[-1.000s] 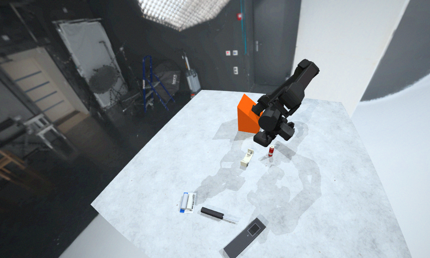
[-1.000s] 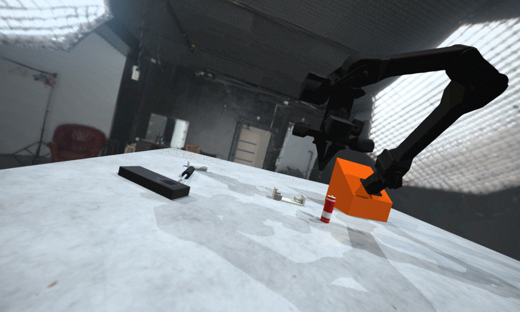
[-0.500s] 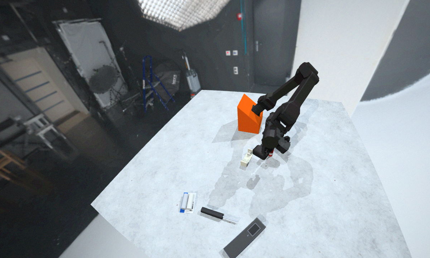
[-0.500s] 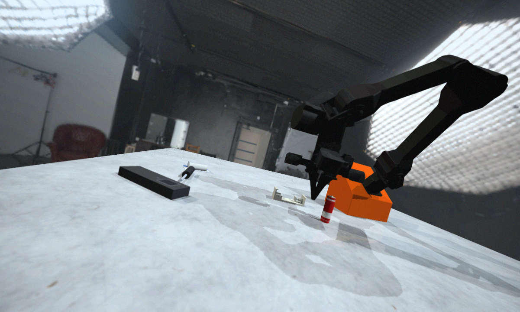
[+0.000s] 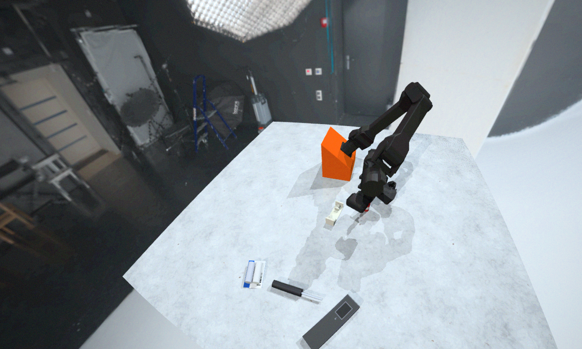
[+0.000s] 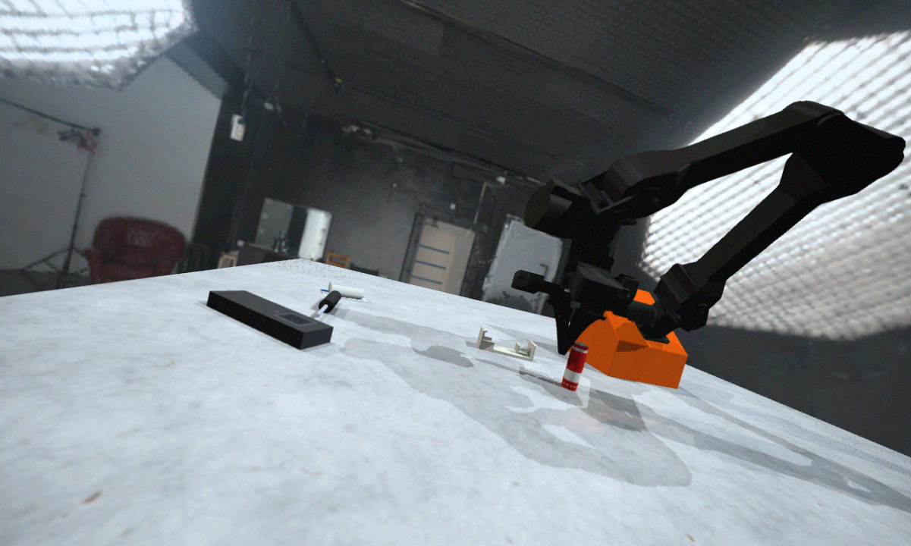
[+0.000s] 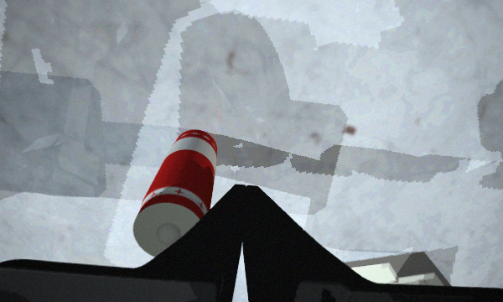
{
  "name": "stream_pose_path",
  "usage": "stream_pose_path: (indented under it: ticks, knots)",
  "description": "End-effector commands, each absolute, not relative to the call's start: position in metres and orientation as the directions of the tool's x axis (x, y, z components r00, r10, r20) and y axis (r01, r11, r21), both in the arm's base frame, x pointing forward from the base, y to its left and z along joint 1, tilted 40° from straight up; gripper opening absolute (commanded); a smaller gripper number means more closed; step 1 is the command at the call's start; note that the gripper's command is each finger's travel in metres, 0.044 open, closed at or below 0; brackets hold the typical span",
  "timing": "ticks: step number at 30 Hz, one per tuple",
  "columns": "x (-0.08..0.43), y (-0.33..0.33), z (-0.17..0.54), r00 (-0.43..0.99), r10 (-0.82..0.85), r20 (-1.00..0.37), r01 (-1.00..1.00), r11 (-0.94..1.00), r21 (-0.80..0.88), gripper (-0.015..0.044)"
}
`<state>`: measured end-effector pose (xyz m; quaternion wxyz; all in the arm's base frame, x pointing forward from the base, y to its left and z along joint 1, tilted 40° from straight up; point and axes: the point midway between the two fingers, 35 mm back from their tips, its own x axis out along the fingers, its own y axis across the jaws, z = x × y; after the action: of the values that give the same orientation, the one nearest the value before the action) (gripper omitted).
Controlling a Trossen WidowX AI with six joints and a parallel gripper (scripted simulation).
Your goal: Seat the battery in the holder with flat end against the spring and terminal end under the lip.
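The red and white battery stands upright on the table, its terminal nub facing the camera in the wrist view. The cream holder lies empty beside it; in the wrist view most of it is hidden by a finger. My gripper is shut with nothing between its fingertips. In the wrist view the tips are just right of the battery, and the left finger covers part of its edge at the nub end. I cannot tell whether they touch. In the top view the gripper hides much of the battery.
An orange wedge block stands by the arm's base. Away from the arm lie a pack with white cylinders, a black-handled tool and a long dark box.
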<state>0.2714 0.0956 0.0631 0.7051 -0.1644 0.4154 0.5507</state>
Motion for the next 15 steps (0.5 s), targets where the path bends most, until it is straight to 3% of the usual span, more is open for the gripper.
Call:
stream_pose_path:
  ticks: [1,15]
  knots:
    - [0.264,0.1,0.064,0.041,0.644,-0.764,-0.912,0.337,0.234,0.0]
    - [0.243,0.107,0.069,0.041,0.644,-0.764,-0.912,0.337,0.235,0.0]
